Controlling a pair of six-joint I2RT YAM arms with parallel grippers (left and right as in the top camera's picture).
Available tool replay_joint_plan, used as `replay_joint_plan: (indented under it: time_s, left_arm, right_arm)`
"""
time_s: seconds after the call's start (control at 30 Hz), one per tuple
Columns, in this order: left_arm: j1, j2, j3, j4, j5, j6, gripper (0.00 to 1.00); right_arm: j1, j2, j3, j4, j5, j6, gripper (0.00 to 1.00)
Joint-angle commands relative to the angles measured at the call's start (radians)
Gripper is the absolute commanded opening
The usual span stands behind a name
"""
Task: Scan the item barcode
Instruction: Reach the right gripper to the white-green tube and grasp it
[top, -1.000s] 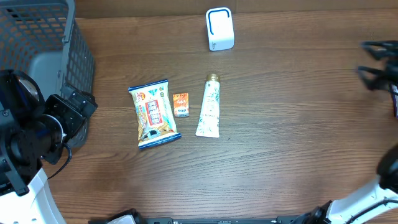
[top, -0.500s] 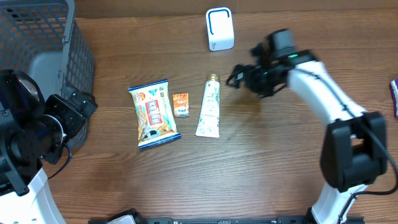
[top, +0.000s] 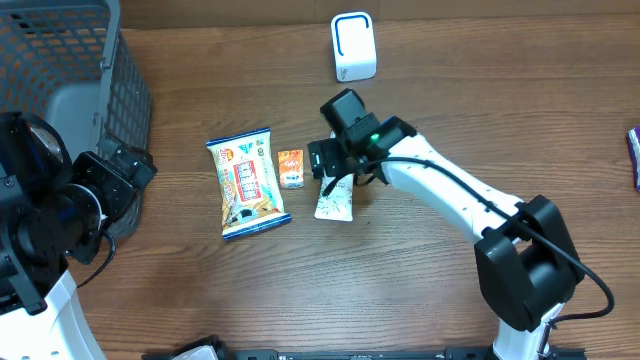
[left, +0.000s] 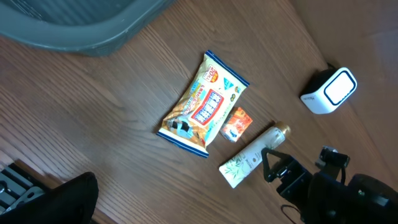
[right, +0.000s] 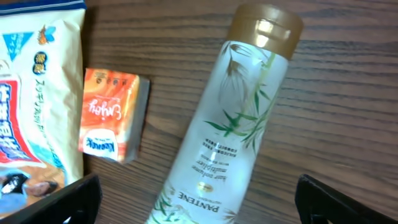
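While the right tool (right: 198, 196) is held wide open over the desk (top: 450, 100), nothing is gripped by it. Its two fingers (right: 68, 199) are seen on either side of the lower part of the tube (right: 233, 118), apart from it. The tube is laid flat near the middle of the desk, gold cap toward the far edge, where the white scanner (top: 353, 46) is stood, well apart. Just beside the tube on the left, not touching, a small orange packet (top: 291, 168) is found, and beyond that a snack bag (top: 247, 184), so little room is left on that side. To the right of the tube bare wood is shown out to the desk's edge, where a purple thing (top: 635, 150) is cut off by the frame. The far left corner is taken up by a grey mesh basket (top: 60, 80). The left tool (top: 122, 166) is seen beside the basket, wide open and empty, well apart from the items.
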Motion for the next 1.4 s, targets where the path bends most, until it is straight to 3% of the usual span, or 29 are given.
replay_joint_plan:
  time_s: [0.0,0.1,0.23,0.53,0.73,0.97,1.2,1.37]
  left_arm:
    - [0.006,-0.005,0.002,0.002,0.001,0.009,1.0]
    - [0.006,-0.005,0.002,0.002,0.001,0.009,1.0]
    - [0.006,-0.005,0.002,0.002,0.001,0.009,1.0]
    - [0.006,-0.005,0.002,0.002,0.001,0.009,1.0]
    - [0.006,-0.005,0.002,0.002,0.001,0.009,1.0]
    - [0.006,-0.005,0.002,0.002,0.001,0.009,1.0]
    - [0.006,-0.005,0.002,0.002,0.001,0.009,1.0]
    - [0.006,-0.005,0.002,0.002,0.001,0.009,1.0]
  right_arm:
    - [0.003,0.002,0.006,0.014,0.048,0.159,0.88]
    - [0.003,0.025,-0.011,0.021,0.069,0.23,0.87]
    - [0.003,0.08,-0.011,0.023,0.064,0.272,0.92]
    - [0.011,0.141,-0.011,0.002,0.104,0.28,0.89]
    - [0.011,0.154,-0.011,-0.015,0.142,0.287,0.77]
    - [0.011,0.154,-0.011,-0.02,0.154,0.285,0.75]
    - [0.002,0.154,-0.008,-0.014,0.153,0.224,0.48]
    - [0.002,0.154,-0.008,-0.017,0.145,0.225,0.53]
